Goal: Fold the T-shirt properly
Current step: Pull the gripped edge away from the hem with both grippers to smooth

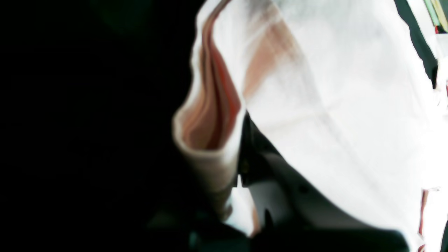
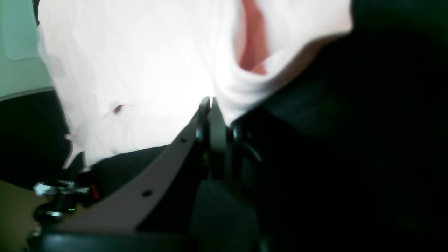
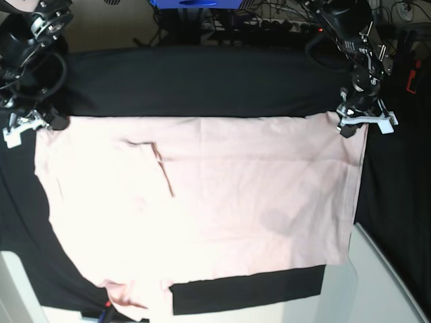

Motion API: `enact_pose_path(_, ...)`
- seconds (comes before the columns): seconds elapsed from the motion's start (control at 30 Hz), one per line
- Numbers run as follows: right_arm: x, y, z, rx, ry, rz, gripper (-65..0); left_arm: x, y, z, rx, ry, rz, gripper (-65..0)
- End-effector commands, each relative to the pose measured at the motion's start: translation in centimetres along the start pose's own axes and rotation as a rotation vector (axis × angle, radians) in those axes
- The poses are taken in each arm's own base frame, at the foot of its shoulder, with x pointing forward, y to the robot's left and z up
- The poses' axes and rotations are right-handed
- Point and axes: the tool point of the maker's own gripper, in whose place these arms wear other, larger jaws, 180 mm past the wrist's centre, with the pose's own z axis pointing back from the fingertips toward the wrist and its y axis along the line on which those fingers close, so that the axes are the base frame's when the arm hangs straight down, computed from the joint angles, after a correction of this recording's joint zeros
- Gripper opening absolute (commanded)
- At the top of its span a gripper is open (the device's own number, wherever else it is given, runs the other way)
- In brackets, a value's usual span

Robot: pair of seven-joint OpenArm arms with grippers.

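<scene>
shirt: the pink T-shirt (image 3: 202, 208) is lying spread out over most of the worktop (image 3: 202, 81), plain side up as far as I can see. No lettering is showing in any view.
worktop: it's wearing a black cloth (image 3: 195, 77), which is peeking out along the far edge, down the right side of the base view, and in a strip near the front edge under the shirt.
left pincer: the left pincer (image 3: 350, 121) is sitting at the shirt's far corner on the right of the base view, jaws pinched closed on the fabric edge. In the left wrist view the pincer (image 1: 241, 180) is biting right beside a rolled-up bit of shirt (image 1: 315, 87), with layers of cloth showing pinkish-orange inside the fold.
right pincer: the right pincer (image 3: 42, 124) is doing the same at the opposite far corner, on the left of the base view. In the right wrist view the pincer (image 2: 211, 101) is clamped tight on the shirt (image 2: 140, 63), jaws basically touching, with the hem curling over just beside it.
creases: one diagonal wrinkle is running down from a small fold in the far left part of the base view; the rest is looking pretty flat.
front edge: the near left corner is bunching a little, like a sleeve area; it's too washed out to say more.
far edge: it's stretching almost straight between the two pincers.
background: cables and gear are crowding behind the worktop, too cluttered to name.
</scene>
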Motion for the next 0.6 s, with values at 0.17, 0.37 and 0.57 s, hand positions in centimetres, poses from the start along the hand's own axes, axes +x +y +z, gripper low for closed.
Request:
enact_pose_path(0.17, 2.5, -0.5, 3.4, -0.07, -0.073, 0.108, -65.0, -2.0, 1.3, 1.1, 0.052, 0.117, -0.049, -65.0)
enact_pose_path(0.37, 0.3, -1.7, 4.0, -0.096, -0.004, 0.097, -65.0, -3.1, 0.3, 2.0, 0.029, 0.139, -0.119, -65.0)
enact_pose_path(0.57, -1.7, -2.7, 4.7, -0.091, 0.007, 0.064, -65.0, -3.7, 0.4, 4.3, 0.027, 0.138, -0.19, -65.0)
